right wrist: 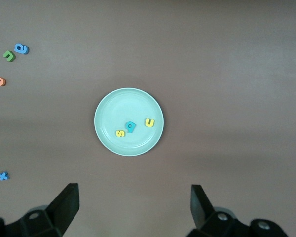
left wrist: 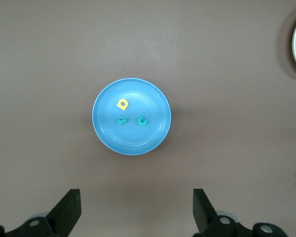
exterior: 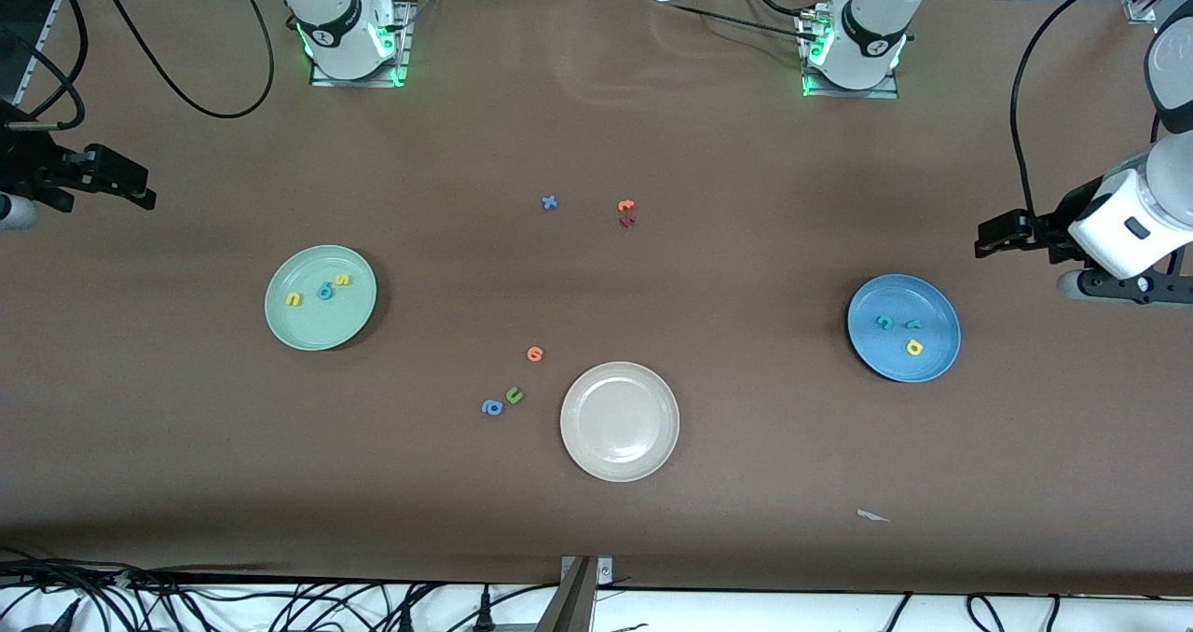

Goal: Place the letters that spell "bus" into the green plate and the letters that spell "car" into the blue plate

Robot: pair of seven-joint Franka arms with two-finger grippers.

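Note:
On the green plate (exterior: 317,329) lie a yellow "u" (exterior: 294,299), a teal-blue "b" (exterior: 324,291) and a yellow "s" (exterior: 343,280). The blue plate (exterior: 876,352) holds a teal "c" (exterior: 884,322), a teal "r" (exterior: 913,324) and a yellow "a" (exterior: 913,347). My left gripper (left wrist: 136,197) hangs open and empty, high over bare table beside the blue plate (left wrist: 133,140). High beside the green plate (right wrist: 123,103), my right gripper (right wrist: 134,195) is also open with nothing in it. Both hands (exterior: 990,239) (exterior: 140,189) sit at the table's ends.
A beige plate (exterior: 620,455) stands near the front edge at mid-table. Loose letters lie around it: an orange round one (exterior: 535,353), a green "u" (exterior: 514,394), a blue "a" (exterior: 492,408). Farther off are a blue "x" (exterior: 550,202) and an orange "t" (exterior: 626,206).

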